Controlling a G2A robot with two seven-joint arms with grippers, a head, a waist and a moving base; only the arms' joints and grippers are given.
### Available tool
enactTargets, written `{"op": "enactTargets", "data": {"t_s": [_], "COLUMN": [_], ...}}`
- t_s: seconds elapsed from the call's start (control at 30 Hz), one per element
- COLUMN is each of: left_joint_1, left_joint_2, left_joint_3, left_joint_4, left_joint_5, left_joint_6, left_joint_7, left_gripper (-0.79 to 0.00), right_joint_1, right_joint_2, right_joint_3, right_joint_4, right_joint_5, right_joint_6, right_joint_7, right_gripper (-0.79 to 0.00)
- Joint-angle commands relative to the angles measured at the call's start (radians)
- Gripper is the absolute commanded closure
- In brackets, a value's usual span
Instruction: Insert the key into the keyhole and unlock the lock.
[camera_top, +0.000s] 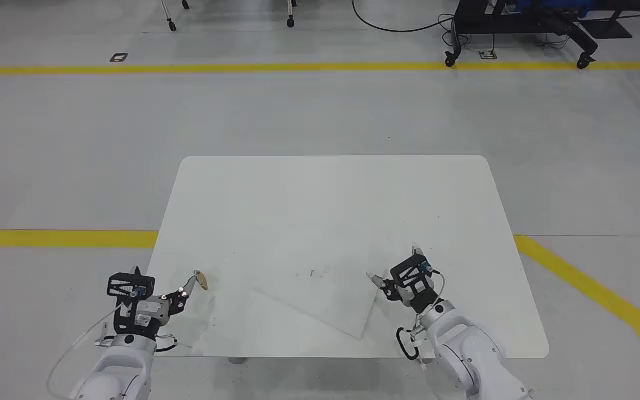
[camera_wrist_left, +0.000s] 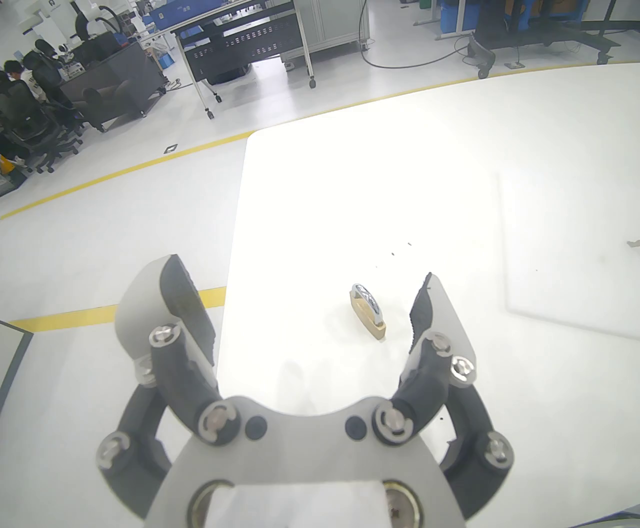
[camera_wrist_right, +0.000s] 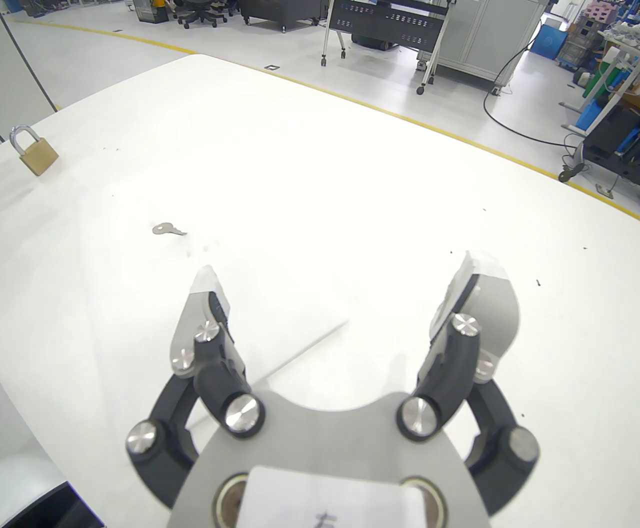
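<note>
Left gripper (camera_wrist_left: 300, 280): closest in, fingers spread wide, nothing between them, well above the near-left corner of the surface (camera_top: 330, 190).
Padlock (camera_wrist_left: 368, 310): right ahead of those fingers, not yet touched. It has a small brass body, and its silver shackle looks seated.
Key (camera_wrist_right: 168, 229): mid-surface, well apart from the padlock. It is thin, grey and lying flat.
Right gripper (camera_wrist_right: 337, 270): near-right, fingers apart and empty, with the key lying ahead of it.
Step in hand: I'd say grasping. Take the brass body across its narrow sides, leaving the keyhole end free. Pinch the key by its bow, fingertips right down at the surface, blade clear.
</note>
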Motion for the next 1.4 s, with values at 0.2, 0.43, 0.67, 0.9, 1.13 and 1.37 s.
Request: {"op": "enactTargets", "data": {"t_s": [0.2,0.43,0.67,0.9,1.13,1.37], "left_joint_1": [0.0,0.0,0.0,0.0,0.0,0.0], "left_joint_2": [0.0,0.0,0.0,0.0,0.0,0.0], "left_joint_3": [0.0,0.0,0.0,0.0,0.0,0.0], "left_joint_4": [0.0,0.0,0.0,0.0,0.0,0.0], "left_joint_5": [0.0,0.0,0.0,0.0,0.0,0.0], "left_joint_6": [0.0,0.0,0.0,0.0,0.0,0.0], "left_joint_7": [0.0,0.0,0.0,0.0,0.0,0.0], "left_gripper": [-0.784,-0.785,-0.785,-0.785,-0.785,-0.785], "right_joint_1": [0.0,0.115,0.266,0.364,0.408,0.451], "right_joint_2": [0.0,-0.014,-0.044,-0.072,-0.088,-0.102], "right_joint_3": [0.0,-0.127,-0.283,-0.371,-0.396,-0.416], "right_joint_4": [0.0,0.059,0.152,0.266,0.323,0.376], "right_joint_5": [0.0,0.005,0.035,0.112,0.164,0.206], "right_joint_6": [0.0,-0.126,-0.213,-0.223,-0.211,-0.204], "right_joint_7": [0.0,0.064,0.143,0.261,0.284,0.291], "right_gripper": [-0.785,-0.785,-0.785,-0.68,-0.382,-0.314]}}
